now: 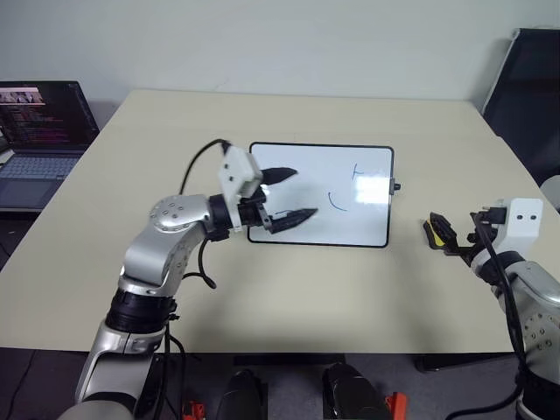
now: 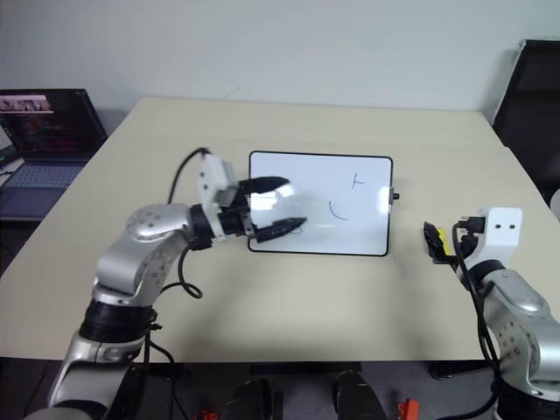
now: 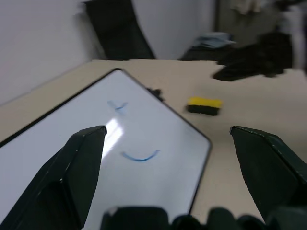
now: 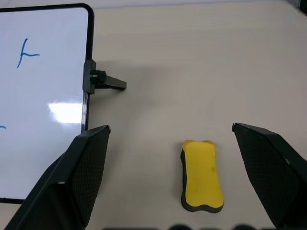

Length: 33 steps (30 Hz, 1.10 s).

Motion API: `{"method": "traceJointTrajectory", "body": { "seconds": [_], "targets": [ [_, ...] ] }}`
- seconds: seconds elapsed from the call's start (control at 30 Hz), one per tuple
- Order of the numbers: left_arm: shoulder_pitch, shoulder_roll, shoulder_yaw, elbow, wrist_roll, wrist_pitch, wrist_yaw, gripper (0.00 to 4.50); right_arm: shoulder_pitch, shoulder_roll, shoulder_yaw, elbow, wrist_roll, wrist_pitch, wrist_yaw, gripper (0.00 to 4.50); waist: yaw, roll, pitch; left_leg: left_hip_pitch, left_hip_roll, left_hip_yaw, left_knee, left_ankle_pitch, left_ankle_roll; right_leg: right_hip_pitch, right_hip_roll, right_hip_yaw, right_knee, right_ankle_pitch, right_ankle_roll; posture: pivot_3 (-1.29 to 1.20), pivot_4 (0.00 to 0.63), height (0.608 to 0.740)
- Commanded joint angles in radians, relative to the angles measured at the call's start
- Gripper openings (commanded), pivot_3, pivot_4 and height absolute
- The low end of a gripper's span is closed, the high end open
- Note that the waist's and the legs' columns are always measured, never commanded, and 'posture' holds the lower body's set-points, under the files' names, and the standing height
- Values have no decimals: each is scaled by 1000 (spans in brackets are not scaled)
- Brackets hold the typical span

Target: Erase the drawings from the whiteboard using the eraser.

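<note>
Both sets of fingers spread wide, empty: left gripper (image 1: 284, 196) over whiteboard (image 1: 350, 223); eraser (image 4: 202, 175) between right gripper (image 4: 180, 184) fingers.

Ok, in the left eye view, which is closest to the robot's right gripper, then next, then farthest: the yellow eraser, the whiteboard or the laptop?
1. The eraser, lying between the open right gripper's fingers.
2. The whiteboard, mid-table, to its left.
3. The laptop, beyond the table's far left edge.

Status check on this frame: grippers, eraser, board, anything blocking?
Left gripper open over the whiteboard, empty. Right gripper open, eraser on the table between its fingers, not gripped. Drawings unerased. Nothing blocking.
</note>
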Motion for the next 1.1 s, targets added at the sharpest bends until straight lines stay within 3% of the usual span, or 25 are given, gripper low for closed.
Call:
{"method": "traceJointTrajectory", "body": {
  "seconds": [0.03, 0.4, 1.0, 1.1],
  "targets": [
    [-52, 20, -35, 42, 18, -37, -95, 4500, -49, -29, 13, 85, -15, 49, -10, 4469, -1, 0, 0, 0, 0, 0, 0, 0, 0, 0, 0, 0, 0, 0, 0, 0, 150, 740],
    [-100, 31, -29, 108, 56, -81, -166, 4500, -142, -56, 135, 342, -157, -94, 37, 4469, -1, 1, 1, 0, 0, 0, 0, 0, 0, 0, 1, 0, 0, 2, 4, 0, 150, 740],
    [-69, 63, -7, 102, 71, -103, -156, 4500, -170, -28, 138, 500, -221, -207, 58, 4303, 1, 1, 1, 0, 0, 0, 0, 0, 0, 0, 1, 0, 1, 2, 5, 0, 150, 740],
    [-63, 62, -8, 104, 74, -106, -154, 4500, -168, -27, 136, 501, -221, -208, 60, 3703, 0, 1, 1, 0, 0, 0, 0, 0, 0, 0, 1, 0, 1, 3, 5, 0, 150, 740]
  ]
}}
